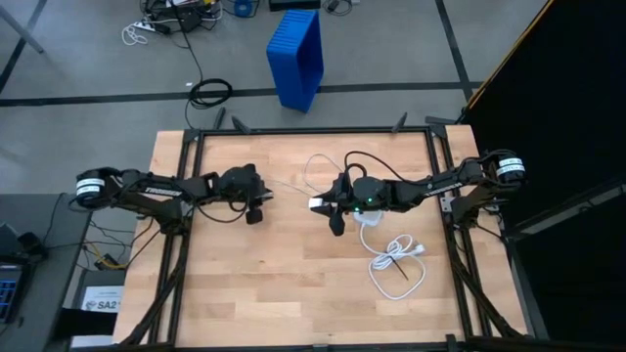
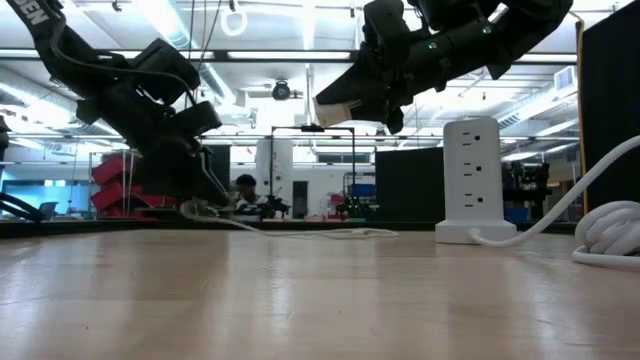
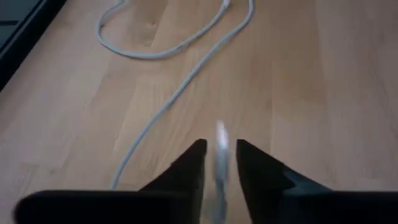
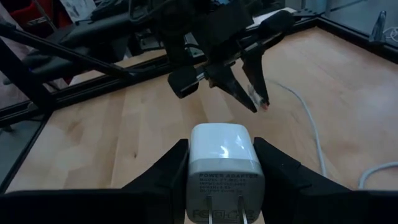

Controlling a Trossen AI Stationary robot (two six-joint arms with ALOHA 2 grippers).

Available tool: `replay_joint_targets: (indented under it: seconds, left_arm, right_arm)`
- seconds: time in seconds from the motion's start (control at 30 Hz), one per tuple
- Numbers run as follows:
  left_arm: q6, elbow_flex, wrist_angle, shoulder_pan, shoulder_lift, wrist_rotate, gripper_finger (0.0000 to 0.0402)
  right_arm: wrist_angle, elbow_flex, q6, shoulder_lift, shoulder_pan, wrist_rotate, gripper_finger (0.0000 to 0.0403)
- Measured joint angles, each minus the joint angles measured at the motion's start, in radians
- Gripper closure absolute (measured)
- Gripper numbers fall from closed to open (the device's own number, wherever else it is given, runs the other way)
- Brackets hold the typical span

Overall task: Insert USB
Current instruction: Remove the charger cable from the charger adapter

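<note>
The USB is a thin white cable [image 1: 315, 168] lying in a loose loop on the wooden table; it also shows in the left wrist view [image 3: 163, 106]. My left gripper [image 1: 262, 196] is left of centre, opening around the cable's plug end, low over the table [image 2: 205, 188]. My right gripper [image 1: 323, 205] is just right of centre and holds a white charger cube [image 4: 222, 152] above the table, facing my left gripper. A white socket block [image 2: 470, 180] stands upright on the table, below my right arm in the high view. My left gripper has the USB's small plug [image 3: 219, 148] loose between its two fingers, which slant down toward the table [image 4: 256, 93]. The cable trails slack from the plug onto the table [image 2: 300, 232]. My right gripper pinches the charger cube's two opposite sides [image 4: 193, 163] between its two fingers. The cube is lifted clear of the table [image 2: 340, 108], and its prongs [image 4: 224, 214] point back toward the wrist.
A thick white power cord [image 1: 396, 259] lies coiled at the right and runs to the socket block. A black metal frame [image 1: 293, 132] borders the table. A blue bin [image 1: 296, 57] stands on the floor beyond the far edge. Bare wood lies toward the near edge.
</note>
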Motion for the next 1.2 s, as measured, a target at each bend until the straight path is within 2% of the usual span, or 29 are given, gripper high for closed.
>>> replay_joint_targets:
  seconds: [0.23, 0.43, 0.57, 0.7, 0.87, 1.0, 1.2]
  left_arm:
    - [-0.001, 0.000, 0.054, 0.000, 0.000, 0.001, 0.0227]
    - [-0.002, 0.000, 0.175, 0.000, -0.031, 0.001, 0.0213]
    - [-0.006, 0.000, 0.162, -0.001, -0.047, 0.001, 0.0217]
    - [-0.007, 0.000, 0.150, -0.002, -0.047, 0.001, 0.0219]
    - [-0.007, 0.000, 0.138, -0.002, -0.047, 0.001, 0.0219]
    - [-0.007, 0.000, 0.145, -0.002, -0.047, 0.001, 0.0219]
    - [-0.030, 0.000, 0.156, -0.002, -0.047, 0.002, 0.0219]
  right_arm:
    - [-0.001, 0.000, -0.004, 0.000, 0.000, -0.001, 0.0292]
    - [-0.017, 0.000, -0.181, 0.000, 0.031, -0.024, 0.0291]
    - [-0.022, 0.000, -0.209, -0.030, 0.067, 0.064, 0.0291]
    - [-0.077, 0.001, -0.220, -0.124, 0.096, 0.187, 0.0291]
    - [-0.216, -0.006, -0.216, -0.234, 0.164, 0.426, 0.0291]
    - [-0.221, -0.074, -0.201, -0.298, 0.209, 0.609, 0.0291]
    - [-0.216, -0.192, -0.124, -0.416, 0.193, 0.735, 0.0291]
